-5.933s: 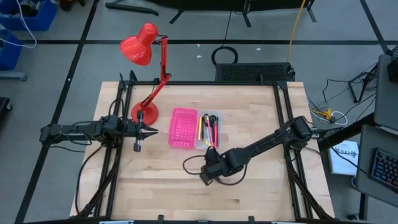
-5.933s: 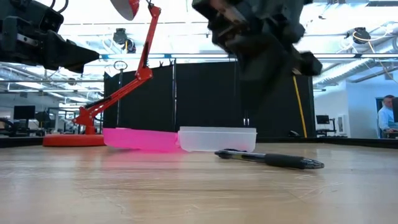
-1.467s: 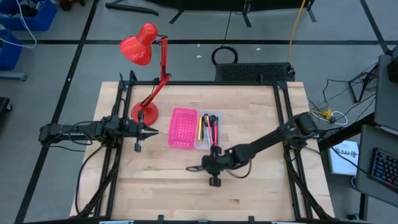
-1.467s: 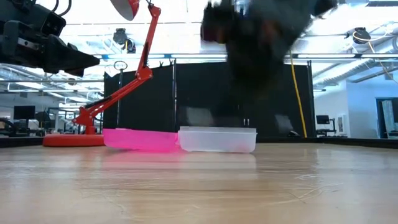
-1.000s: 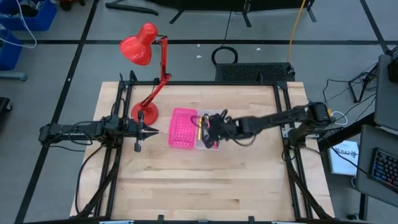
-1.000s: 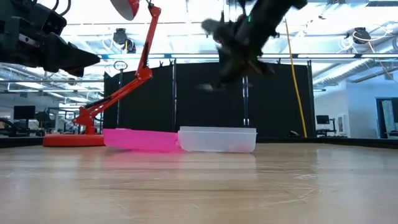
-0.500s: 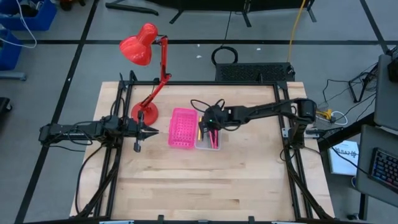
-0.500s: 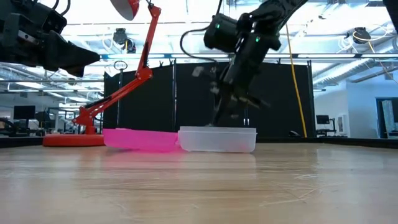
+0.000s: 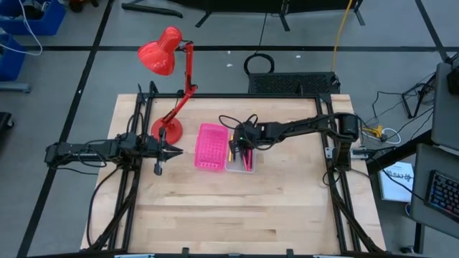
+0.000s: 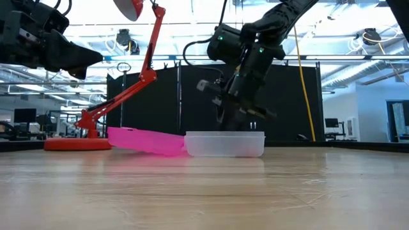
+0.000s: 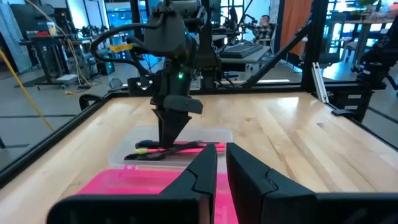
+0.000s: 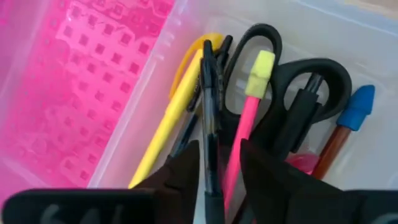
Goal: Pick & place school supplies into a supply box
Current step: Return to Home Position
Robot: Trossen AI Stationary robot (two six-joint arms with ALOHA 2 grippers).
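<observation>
The clear supply box [image 9: 251,166] sits mid-table beside a pink perforated tray [image 9: 210,147]. In it lie black-handled scissors [image 12: 292,87], a yellow pen [image 12: 165,118], a pink pen [image 12: 245,118], a blue-tipped pencil [image 12: 354,112] and a black pen [image 12: 208,106]. My right gripper [image 12: 219,149] points down into the box [image 10: 223,144], open, its fingers on either side of the black pen. My left gripper [image 9: 177,152] waits shut at the table's left, level, above the wood near the lamp's base. My right gripper comes from above with its fingers [image 12: 186,165] pointing down into the box. The black pen's shaft [image 12: 209,155] runs between them, wider gap than pen, and the pen lies among the other supplies. Whether a finger touches the pen, I cannot tell.
A red desk lamp [image 9: 168,72] stands at the far left, its round base [image 9: 166,131] next to my left gripper. The pink tray touches the box's left side. Bare wood spreads over the near half of the table.
My right gripper has carried the black pen a long way toward the far edge over the supply box and come down until its fingers reach into it. The pen now lies in the box with the other supplies.
</observation>
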